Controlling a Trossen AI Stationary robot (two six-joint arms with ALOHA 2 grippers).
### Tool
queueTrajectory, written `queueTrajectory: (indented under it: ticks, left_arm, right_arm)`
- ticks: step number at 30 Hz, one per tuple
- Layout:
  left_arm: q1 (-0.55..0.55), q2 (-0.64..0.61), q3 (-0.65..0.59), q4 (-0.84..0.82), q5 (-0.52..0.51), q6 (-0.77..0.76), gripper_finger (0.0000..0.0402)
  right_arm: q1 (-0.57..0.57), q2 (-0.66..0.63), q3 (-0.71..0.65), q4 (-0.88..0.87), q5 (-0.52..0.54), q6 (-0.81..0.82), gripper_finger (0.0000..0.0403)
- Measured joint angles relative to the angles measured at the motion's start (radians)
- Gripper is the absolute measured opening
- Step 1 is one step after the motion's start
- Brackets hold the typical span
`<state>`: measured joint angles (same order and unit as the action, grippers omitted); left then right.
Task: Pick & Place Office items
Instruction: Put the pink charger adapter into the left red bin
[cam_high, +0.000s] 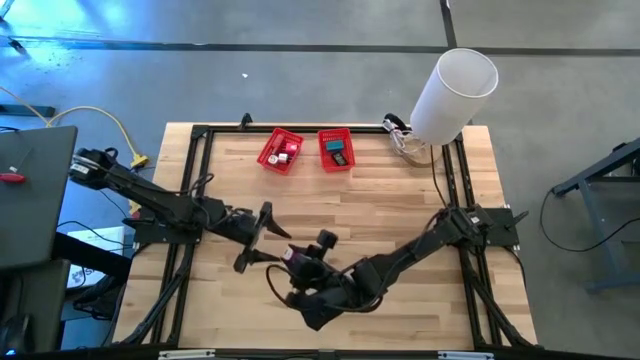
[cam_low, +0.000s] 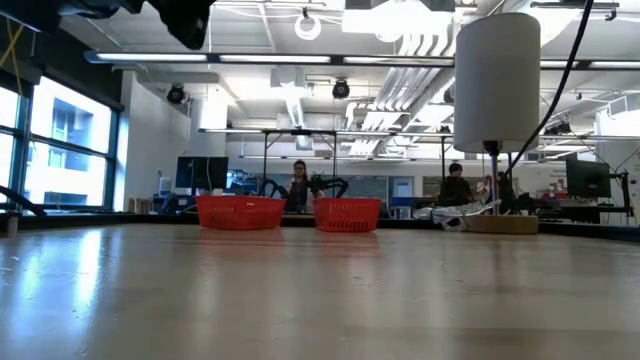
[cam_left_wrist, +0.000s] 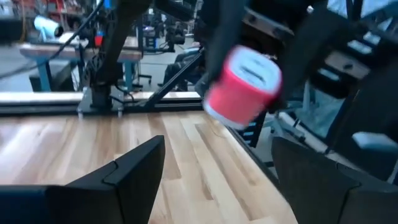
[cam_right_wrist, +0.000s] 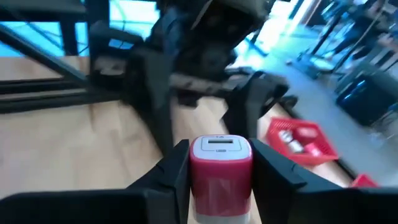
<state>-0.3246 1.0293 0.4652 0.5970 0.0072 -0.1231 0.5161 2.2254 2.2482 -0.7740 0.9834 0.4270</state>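
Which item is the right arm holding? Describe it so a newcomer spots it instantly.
Start at the wooden table, near the middle, where the two dark arms meet. There the right pincer is shut on a small red-pink block with a white top, facing the open left pincer. Unlike the pieces lying in the two red mesh baskets at the far edge, it is held above the wood.

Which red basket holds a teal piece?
The right basket, nearer the white cylinder; the left basket shows only white and pink pieces.
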Motion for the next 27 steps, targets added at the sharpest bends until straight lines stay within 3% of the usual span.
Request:
queueTrajectory:
  ticks: [7,15,27]
  left_arm:
    - [-0.015,0.008,0.0,0.032,-0.012,0.113,0.0287]
    - [-0.014,0.008,0.0,0.105,-0.07,0.154,0.0287]
    - [-0.014,0.008,0.0,0.152,-0.068,0.163,0.0287]
  right_arm:
    - [-0.005,-0.034,-0.001,0.087,0.004,-0.114,0.0116]
    - [-0.063,-0.036,0.0,0.161,-0.136,-0.162,0.0116]
    - [-0.119,-0.035,0.0,0.169,-0.236,-0.165,0.0116]
